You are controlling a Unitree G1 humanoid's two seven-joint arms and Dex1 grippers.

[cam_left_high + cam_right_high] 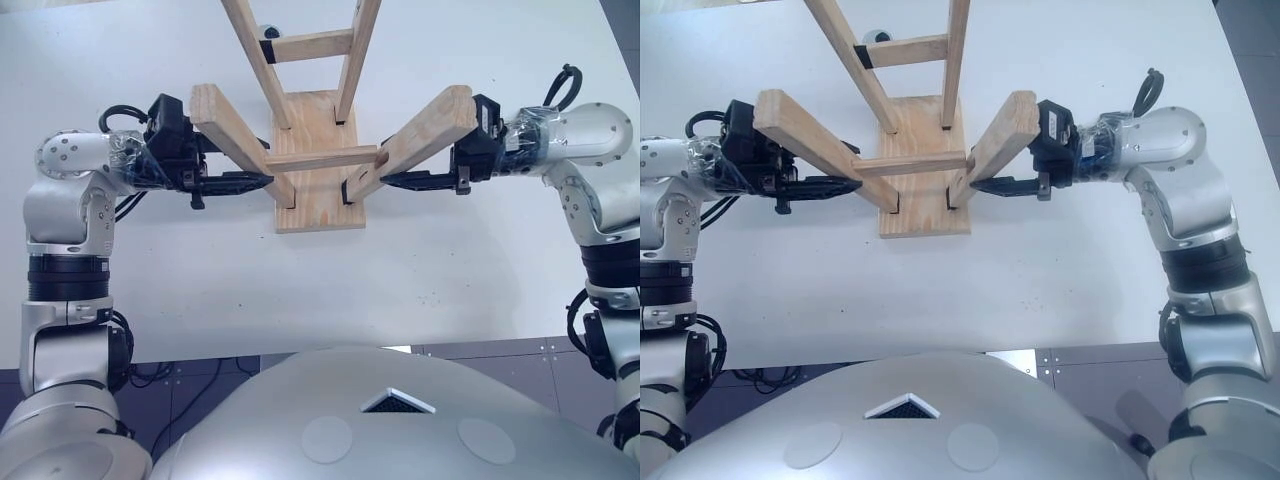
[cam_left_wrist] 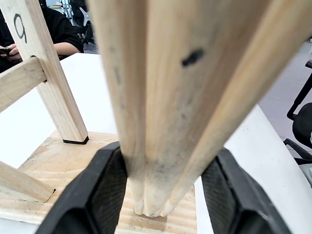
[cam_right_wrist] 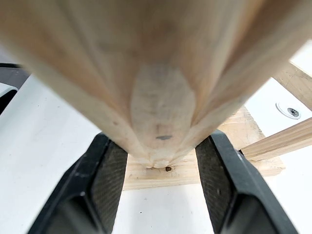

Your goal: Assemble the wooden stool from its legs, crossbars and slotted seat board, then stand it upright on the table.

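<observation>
The wooden stool lies upside down on the white table, its slotted seat board (image 1: pixel 318 212) flat and all legs pointing up. A crossbar (image 1: pixel 320 158) sits in the near left leg but not yet in the near right leg, and another crossbar (image 1: pixel 312 45) joins the two far legs. My left gripper (image 1: pixel 262 181) is shut on the near left leg (image 1: pixel 235 135) well above the board, which sits between the black pads (image 2: pixel 105 195). On the other side, my right gripper (image 1: pixel 385 181) is shut on the near right leg (image 1: pixel 425 130), held between its pads (image 3: pixel 214 185).
A small round white disc (image 1: pixel 875 37) lies on the table (image 1: pixel 200 290) behind the stool. The table's front edge (image 1: pixel 200 352) runs close to my body. Bare tabletop stretches in front of the seat board and to both sides.
</observation>
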